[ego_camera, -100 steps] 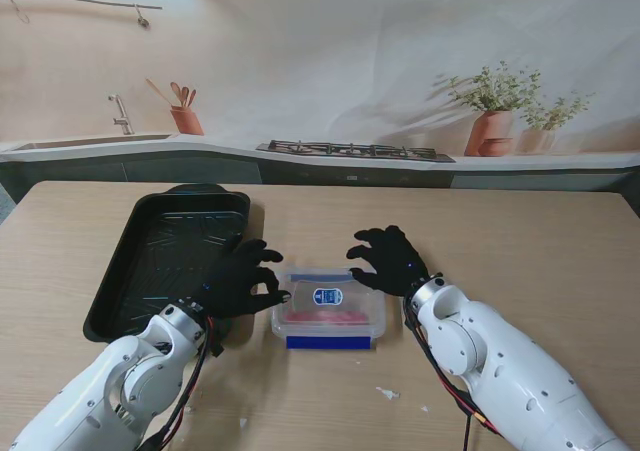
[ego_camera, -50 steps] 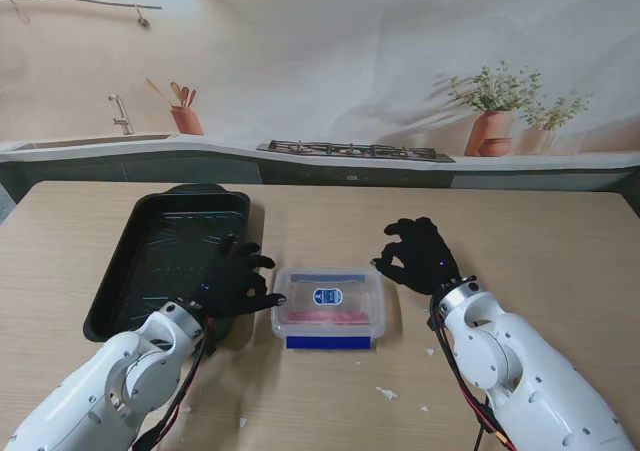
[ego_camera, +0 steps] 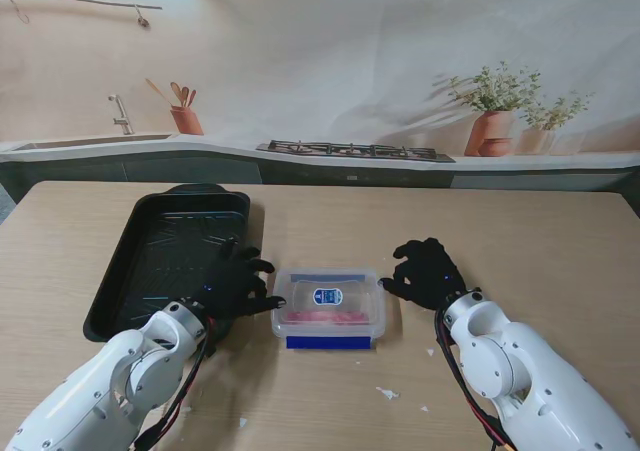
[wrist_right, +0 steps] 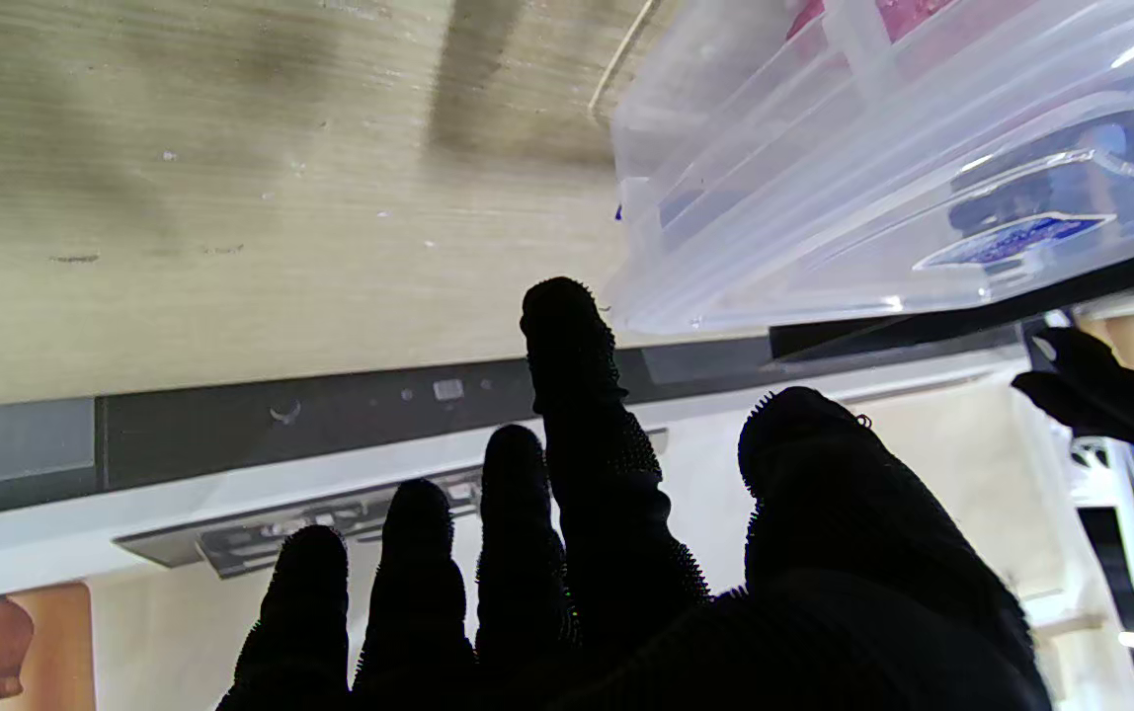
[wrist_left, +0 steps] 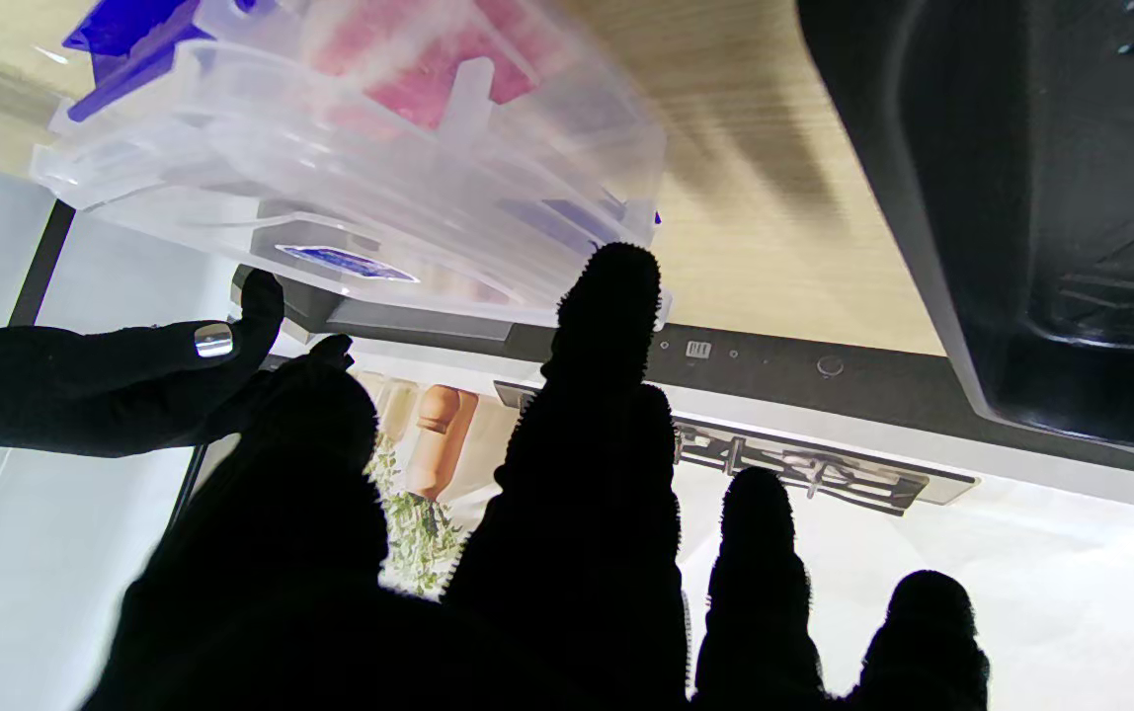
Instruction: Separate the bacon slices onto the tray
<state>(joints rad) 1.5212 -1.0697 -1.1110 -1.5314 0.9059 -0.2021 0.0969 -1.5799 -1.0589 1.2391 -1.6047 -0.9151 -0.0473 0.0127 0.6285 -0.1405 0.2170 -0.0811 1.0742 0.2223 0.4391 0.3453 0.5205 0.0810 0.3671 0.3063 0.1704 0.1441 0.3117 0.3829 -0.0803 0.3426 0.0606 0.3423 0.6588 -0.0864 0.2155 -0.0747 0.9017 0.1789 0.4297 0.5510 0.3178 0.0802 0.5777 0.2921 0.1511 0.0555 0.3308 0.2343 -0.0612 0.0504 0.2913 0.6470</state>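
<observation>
- Crumbs, small and pale, dot the table nearer to you than the clear box; you cannot make out what they are.
- Your black tray lies to the left of the box, close beside it, with its long side running away from you; its ribbed floor shows nothing lying on it.
- Your clear box sits at the table's middle with its lid on, a blue label on top and a blue strip along the near side.
- Pink bacon shows through the box's wall and lid; you cannot tell the slices apart.
- Your left hand hangs between tray and box, over the tray's near right corner, fingers spread and holding nothing, fingertips just beside the box's left wall.
- Your right hand hovers just right of the box, fingers apart and loosely curled, holding nothing; whether it touches the box cannot be told.
- Bare wood stretches to the right of your right hand and beyond the box to the far edge.
</observation>
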